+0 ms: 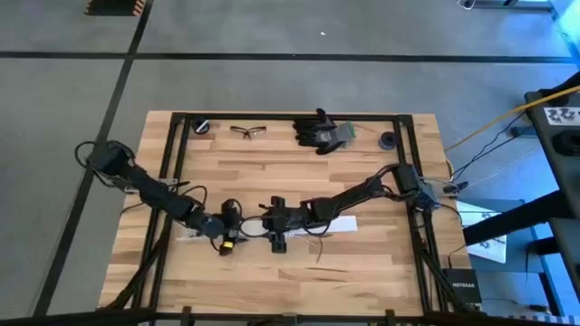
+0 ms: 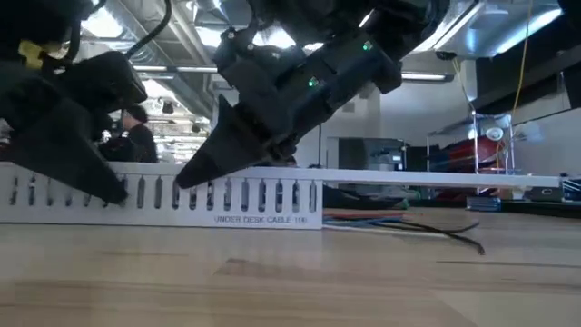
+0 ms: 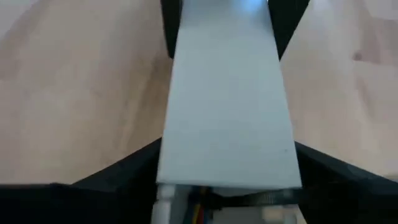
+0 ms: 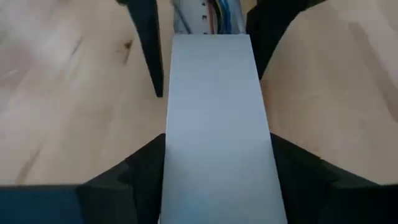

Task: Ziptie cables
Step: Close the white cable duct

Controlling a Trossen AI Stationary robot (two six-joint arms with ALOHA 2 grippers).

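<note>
Left tool [image 1: 237, 226], right tool [image 1: 268, 223]: both clamp white strip [image 4: 214, 124]; cables [image 2: 408, 223] under strip, beyond right tool.

We see the cables [image 2: 399, 221] only partly; most lie hidden inside the white channel [image 2: 227, 193]. The left hand [image 3: 227, 180] is above the white cover strip [image 3: 227, 112].

2 dark robot arms; 1 white slotted plastic cable channel [image 2: 163, 195]; 1 clear safety glasses [image 1: 248, 131]; 1 black glove pair [image 1: 319, 132].
</note>
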